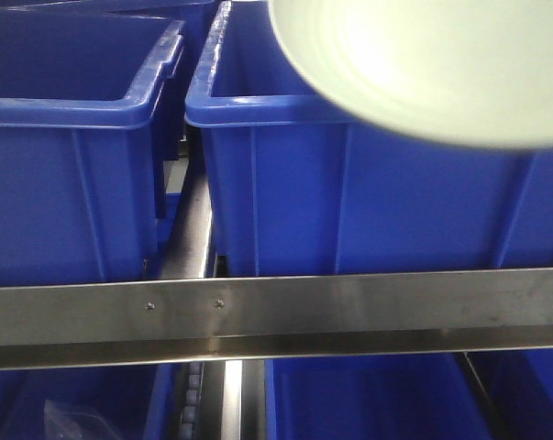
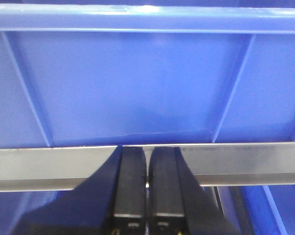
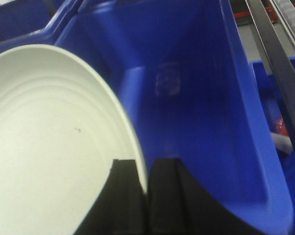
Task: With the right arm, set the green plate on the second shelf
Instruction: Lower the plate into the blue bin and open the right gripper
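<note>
Front view: large round pale sage-green plate (image 1: 432,64), matte, shallow, faint concentric rings, up at the top right of frame. It overlaps the near rim of a deep blue plastic bin (image 1: 368,192) on the right. Upper part of the plate is cut off by the frame edge. Whether it touches the bin rim cannot be told from this angle.

A second blue plastic bin (image 1: 70,174) sits to the left, a narrow gap between the two. A brushed steel shelf rail (image 1: 276,316) runs across in front of both bins. More blue bin walls show below the rail.

Right wrist view: the black two-fingered right end effector (image 3: 147,196) is clamped on the plate's rim. The rim edge sits in the slot between the two fingers, one finger (image 3: 125,200) against the plate's ringed face, the other on its far side. The plate fills the left half of this view and is held tilted over the open mouth of the blue bin, whose bare inner floor and walls lie beyond it. A steel rail (image 3: 274,63) runs down the right side of the frame.

Left wrist view: the black left end effector (image 2: 147,188) has its two fingers together, only a thin slit between them, nothing in them. It points at the steel rail (image 2: 245,164) and the ribbed outer wall of a blue bin (image 2: 137,83) behind it.
</note>
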Robot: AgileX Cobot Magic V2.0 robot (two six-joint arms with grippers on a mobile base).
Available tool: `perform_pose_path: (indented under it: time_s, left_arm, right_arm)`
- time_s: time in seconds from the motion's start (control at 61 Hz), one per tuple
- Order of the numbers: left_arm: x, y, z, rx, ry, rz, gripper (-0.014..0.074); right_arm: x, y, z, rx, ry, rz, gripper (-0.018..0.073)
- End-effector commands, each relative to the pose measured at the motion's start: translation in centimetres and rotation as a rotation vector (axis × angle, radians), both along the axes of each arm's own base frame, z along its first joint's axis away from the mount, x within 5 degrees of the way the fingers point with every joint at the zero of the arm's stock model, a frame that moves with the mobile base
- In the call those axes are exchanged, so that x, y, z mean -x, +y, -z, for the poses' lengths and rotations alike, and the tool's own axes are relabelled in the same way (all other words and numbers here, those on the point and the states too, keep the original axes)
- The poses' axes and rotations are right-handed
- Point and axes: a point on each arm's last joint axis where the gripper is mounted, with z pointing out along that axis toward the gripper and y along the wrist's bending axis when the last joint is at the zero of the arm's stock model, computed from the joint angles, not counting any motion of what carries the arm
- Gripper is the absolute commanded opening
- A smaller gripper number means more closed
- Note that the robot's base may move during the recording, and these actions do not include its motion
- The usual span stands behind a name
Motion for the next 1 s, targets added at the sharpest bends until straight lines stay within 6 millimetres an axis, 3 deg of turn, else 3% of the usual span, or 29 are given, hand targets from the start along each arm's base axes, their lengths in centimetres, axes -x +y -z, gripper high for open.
perform_pose_path:
  time_s: [0.0,0.115,0.23,0.295,0.377,0.443,0.492,0.689,0.87,0.984]
  left_arm:
    - [-0.1,0.0,0.5,-0.001,-0.061,-0.004,0.0124]
    - [-0.1,0.0,0.5,-0.001,-0.061,-0.004,0.0124]
    - [-0.1,0.0,0.5,-0.001,-0.061,-0.004,0.0124]
    - [-0.1,0.0,0.5,-0.001,-0.061,-0.004,0.0124]
    - [-0.1,0.0,0.5,-0.001,-0.061,-0.004,0.0124]
    - [-0.1,0.0,0.5,-0.001,-0.061,-0.004,0.0124]
    - [-0.1,0.0,0.5,-0.001,-0.061,-0.004,0.0124]
    - [-0.1,0.0,0.5,-0.001,-0.061,-0.004,0.0124]
    - [-0.1,0.0,0.5,-0.001,-0.061,-0.004,0.0124]
    - [-0.1,0.0,0.5,-0.001,-0.061,-0.004,0.0124]
  right_arm:
    - [-3.4,0.2,-4.2,-0.055,-0.193,0.059,0.0055]
    - [-7.8,0.9,-6.5,-0.067,-0.254,0.079,0.0055]
    - [-11.8,1.9,-6.7,-0.058,-0.215,0.072,0.0069]
    - [-13.4,2.3,-6.7,-0.056,-0.203,0.070,0.0146]
    - [-14.9,2.6,-6.2,-0.044,-0.191,0.071,0.0312]
    - [-15.2,2.6,-5.9,-0.043,-0.189,0.074,0.0413]
    - [-15.3,2.6,-5.8,-0.042,-0.185,0.073,0.0438]
    - [-13.2,2.3,-6.9,-0.048,-0.204,0.066,0.0368]
    - [-7.4,1.0,-7.2,-0.060,-0.247,0.066,0.0210]
    - [-2.8,0.0,-5.8,-0.061,-0.257,0.062,0.0051]
